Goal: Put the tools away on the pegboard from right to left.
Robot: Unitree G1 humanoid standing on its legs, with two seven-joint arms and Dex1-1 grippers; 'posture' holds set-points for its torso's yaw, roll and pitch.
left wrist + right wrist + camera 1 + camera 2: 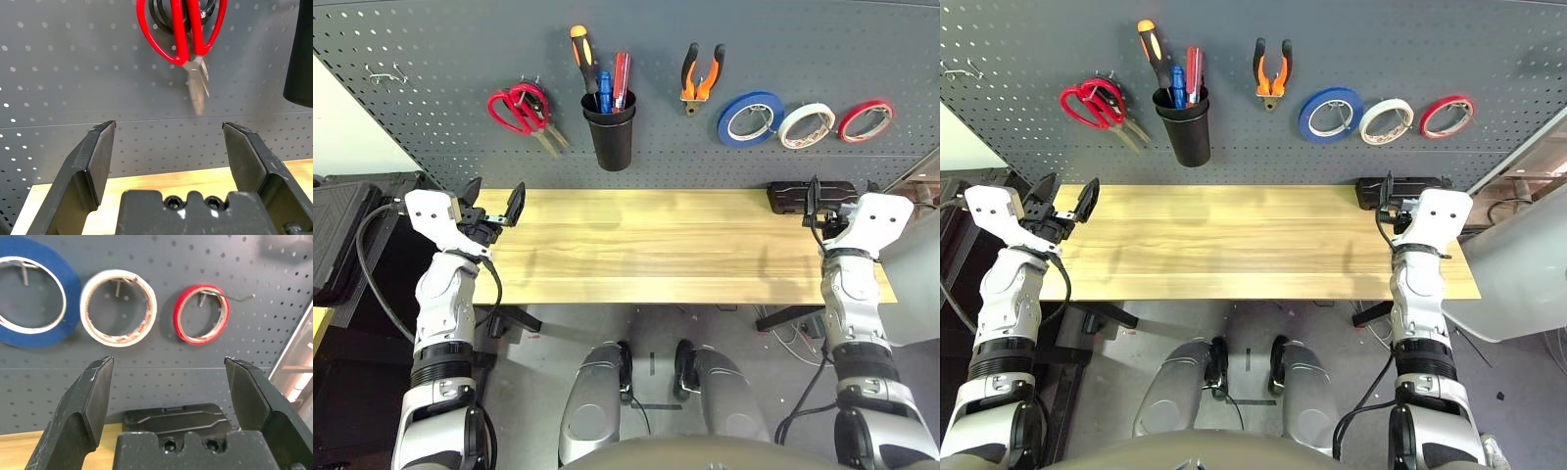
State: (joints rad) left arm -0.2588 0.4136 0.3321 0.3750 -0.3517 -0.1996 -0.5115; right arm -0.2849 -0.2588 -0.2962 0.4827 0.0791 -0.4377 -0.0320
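All 4 tools hang on the pegboard [431, 39], far of both grippers; red scissors [517, 108] nearest left gripper [494, 203], whitish tape [806, 124] above right gripper [168, 382]. Both sets of fingers apart, empty.

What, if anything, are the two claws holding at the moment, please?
Nothing is held: the left claw and right claw both stand open and empty.

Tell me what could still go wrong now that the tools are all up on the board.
The red scissors hang tilted with another pair on the same spot of the pegboard; a bump could drop them. The screwdriver leans out of the black cup and may tip. The right gripper, open, sits beside a black box on the table; swinging that arm could knock it. The left gripper is open too.
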